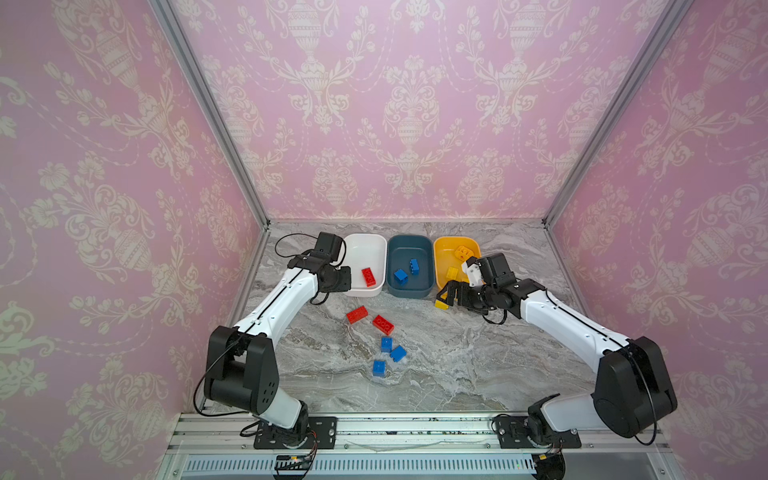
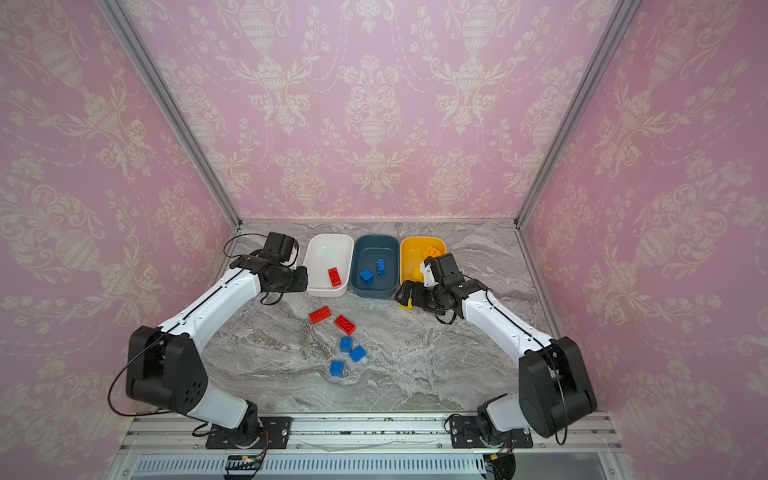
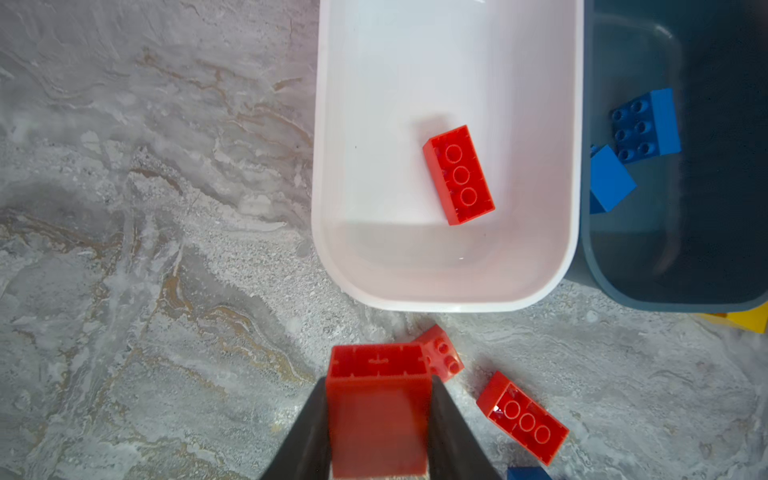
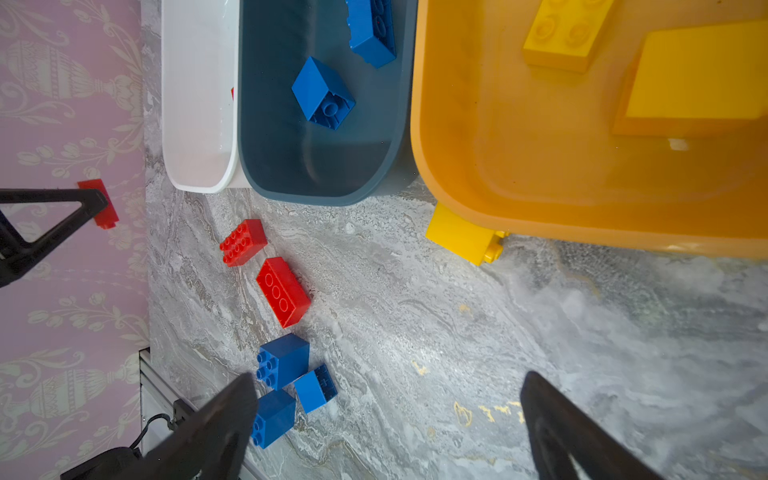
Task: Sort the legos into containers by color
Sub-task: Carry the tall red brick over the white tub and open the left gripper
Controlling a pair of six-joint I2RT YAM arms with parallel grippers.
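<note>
3 tubs [image 1: 411,293] abreast, yellow brick [image 4: 461,241] against rim

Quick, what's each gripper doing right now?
Left gripper: closed on a red brick.
Right gripper: open, holding nothing.

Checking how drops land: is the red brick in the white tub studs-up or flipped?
Flipped: the red brick in the white tub shows its hollow underside with three round tubes.
</note>
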